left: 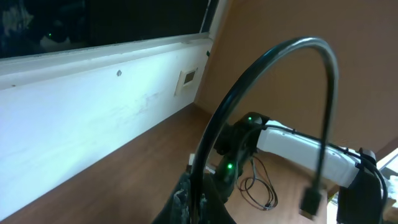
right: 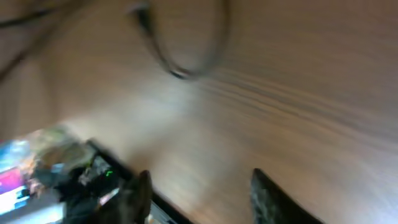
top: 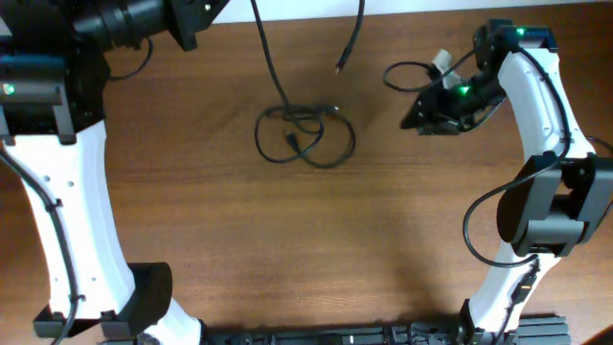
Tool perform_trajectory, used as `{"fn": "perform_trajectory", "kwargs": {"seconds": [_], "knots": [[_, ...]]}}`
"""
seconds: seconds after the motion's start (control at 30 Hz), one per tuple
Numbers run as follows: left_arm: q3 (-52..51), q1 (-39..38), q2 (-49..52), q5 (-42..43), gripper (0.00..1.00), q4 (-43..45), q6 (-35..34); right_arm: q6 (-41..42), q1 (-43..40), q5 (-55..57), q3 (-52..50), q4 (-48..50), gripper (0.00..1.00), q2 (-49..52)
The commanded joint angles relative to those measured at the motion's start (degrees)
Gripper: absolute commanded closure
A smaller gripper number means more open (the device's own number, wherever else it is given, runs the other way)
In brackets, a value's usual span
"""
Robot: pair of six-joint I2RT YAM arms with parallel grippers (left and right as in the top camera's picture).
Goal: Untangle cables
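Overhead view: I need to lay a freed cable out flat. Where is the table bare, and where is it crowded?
Bare: the wide near stretch of table between left arm and right arm, below the cable tangle; also the strip between tangle and left arm. Crowded: the far middle, with the tangle, the lifted cable and the right hand.

The left arm (top: 72,211), at the left edge of the table (top: 287,249), and the right arm (top: 546,96), at its right edge, have white shells, black joints and small green lights. A thin black wire runs along each one.
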Motion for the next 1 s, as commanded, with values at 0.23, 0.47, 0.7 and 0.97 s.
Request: {"fn": "perform_trajectory", "kwargs": {"seconds": [0.23, 0.47, 0.7, 0.97], "knots": [[-0.1, 0.2, 0.3, 4.8, 1.0, 13.9, -7.9, -9.4, 8.3, -15.1, -0.2, 2.8, 0.35, 0.4], [-0.1, 0.2, 0.3, 3.3, 1.0, 14.5, -7.9, -9.0, 9.8, -35.1, -0.2, 9.8, 0.32, 0.4], [-0.1, 0.2, 0.3, 3.3, 1.0, 14.3, -7.9, -7.9, 16.5, -35.1, -0.2, 14.3, 0.33, 0.4], [-0.2, 0.2, 0.3, -2.4, 1.0, 10.0, -7.2, 11.3, 22.3, -11.8, -0.2, 19.8, 0.65, 0.4]]}}
